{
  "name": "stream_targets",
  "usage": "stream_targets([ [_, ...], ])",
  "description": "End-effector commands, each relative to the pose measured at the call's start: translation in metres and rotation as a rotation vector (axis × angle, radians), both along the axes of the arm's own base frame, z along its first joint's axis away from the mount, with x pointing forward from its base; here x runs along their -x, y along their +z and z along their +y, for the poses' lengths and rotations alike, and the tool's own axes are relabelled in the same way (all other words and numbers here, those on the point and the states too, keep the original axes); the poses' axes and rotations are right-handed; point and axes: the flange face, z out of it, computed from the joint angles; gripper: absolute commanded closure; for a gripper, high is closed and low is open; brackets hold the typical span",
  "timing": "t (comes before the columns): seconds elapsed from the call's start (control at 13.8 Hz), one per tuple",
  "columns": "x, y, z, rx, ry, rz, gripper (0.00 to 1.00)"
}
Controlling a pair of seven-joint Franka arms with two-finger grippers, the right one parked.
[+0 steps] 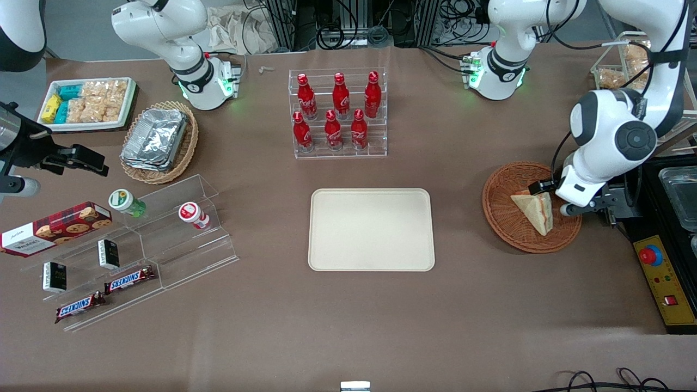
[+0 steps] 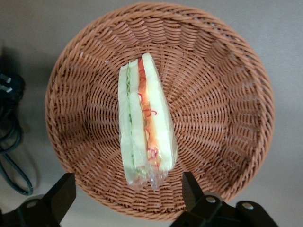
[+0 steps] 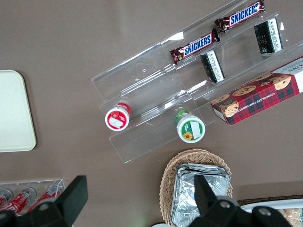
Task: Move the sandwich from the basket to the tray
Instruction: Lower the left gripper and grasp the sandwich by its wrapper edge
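Table (image 1: 348, 321) – wide bare brown surface around tray (image 1: 371, 229), nothing on tray. Basket (image 1: 501, 209) well apart from tray, toward working arm's end, near table edge. Sandwich (image 1: 535, 209) lies in basket. Gripper (image 2: 128, 198) hovers just above basket, fingers (image 2: 61, 194) spread wide, still above sandwich, not touching. Wrist view alone shows cut edge – red, orange, green layers; front view alone shows bare gap between basket and tray.

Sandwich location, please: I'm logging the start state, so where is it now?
The sandwich lies in the round basket at the working arm's end, beside the tray; the open gripper hovers just above it.
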Motion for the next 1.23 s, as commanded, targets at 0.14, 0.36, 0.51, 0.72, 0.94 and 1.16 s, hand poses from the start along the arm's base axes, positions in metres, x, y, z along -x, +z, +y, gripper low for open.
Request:
stream_targets([
  [0.14,-0.003,-0.020,-0.002,-0.010,0.067,-0.016,0.00],
  [0.36,-0.004,-0.038,-0.003,-0.010,0.086,-0.002,0.00],
  [0.51,-0.004,-0.043,-0.003,-0.009,0.089,0.003,0.04],
  [0.72,-0.005,-0.046,-0.005,-0.012,0.116,0.005,0.24],
  [0.94,-0.005,-0.052,-0.011,-0.021,0.146,0.014,0.49],
  [1.16,-0.008,-0.049,-0.012,-0.021,0.147,0.013,0.72],
])
